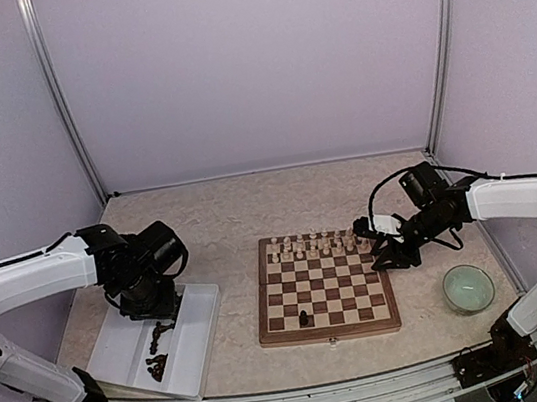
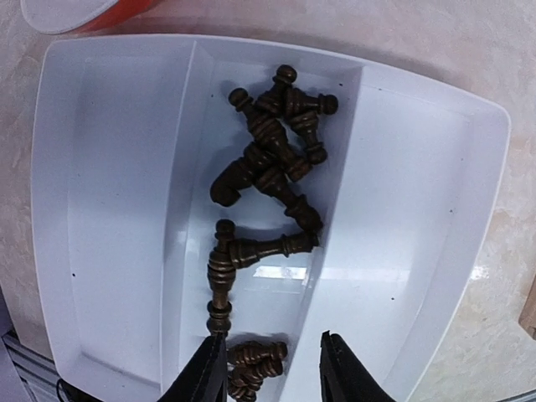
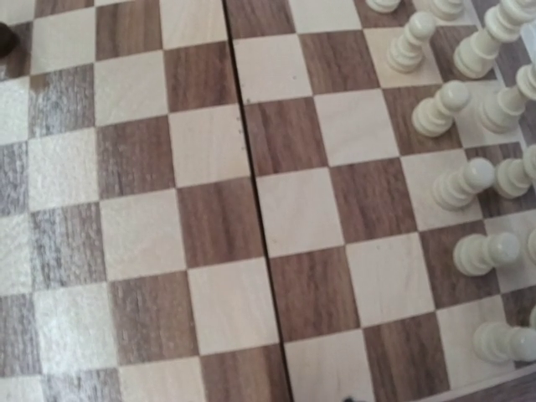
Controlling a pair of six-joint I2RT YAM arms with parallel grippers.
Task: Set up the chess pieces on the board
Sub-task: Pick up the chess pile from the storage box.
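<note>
Tray (image 2: 109, 167) nearest, white, divided; in its middle compartment, pieces (image 2: 268, 167) lying in a tangled heap, none upright. Above them, left gripper (image 2: 272, 339), jaws apart, hovering well clear of the heap with nothing between them. Likely light, stiff and smooth-turned, so prone to roll or twist out of a pinch; best taken across the narrow waist below the head, one at a time, clear of neighbours. Not fragile, by the look. Dark brown, ringed, knob-topped, faintly glossy. Further out, board (image 1: 324, 289), with a single dark piece (image 1: 304, 317) standing on the near rank. Beyond that, white pieces (image 1: 316, 246) filling the two far ranks. Over the board's right edge, right gripper (image 1: 385, 249); state of its jaws not to be told from either view, nor any load between them.
</note>
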